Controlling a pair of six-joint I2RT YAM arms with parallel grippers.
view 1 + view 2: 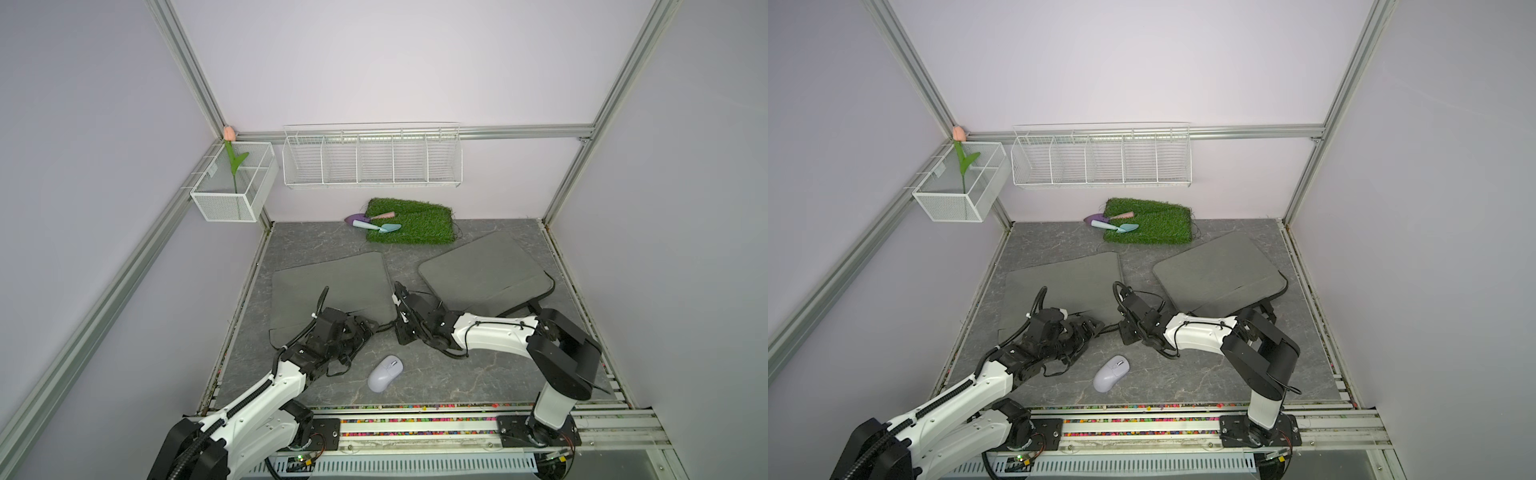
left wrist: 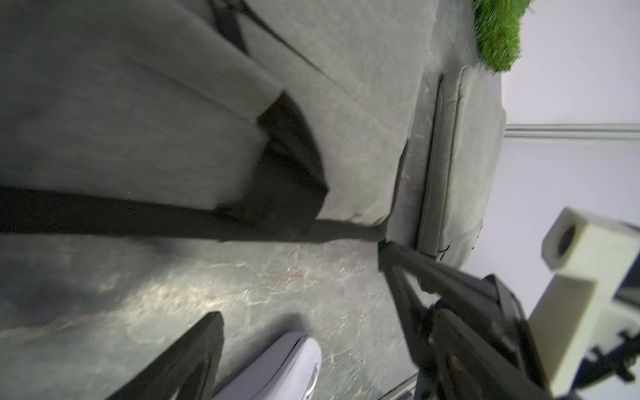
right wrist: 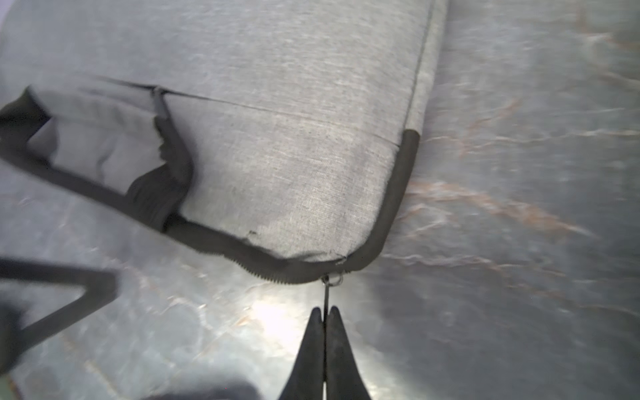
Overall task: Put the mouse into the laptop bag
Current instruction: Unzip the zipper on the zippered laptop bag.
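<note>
right gripper [image 3: 325,309] clamps laptop bag [image 3: 294,156] zipper pull [image 3: 326,294] | mouse [image 1: 385,373] on open tabletop [image 1: 457,374]

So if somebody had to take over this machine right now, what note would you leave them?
Left gripper: open and empty, low over the table by the bag's near edge.
Right gripper: shut on the zipper pull at the bag's corner.
Mouse: on the table in front of the laptop bag, outside it, close to the left gripper.
Laptop bag: lies flat, with a dark gap showing along its near edge. A second grey bag lies beside it, away from both grippers.
Done: the bag looks partly open.
Left to do: grasp the mouse and slip it into the opening.
</note>
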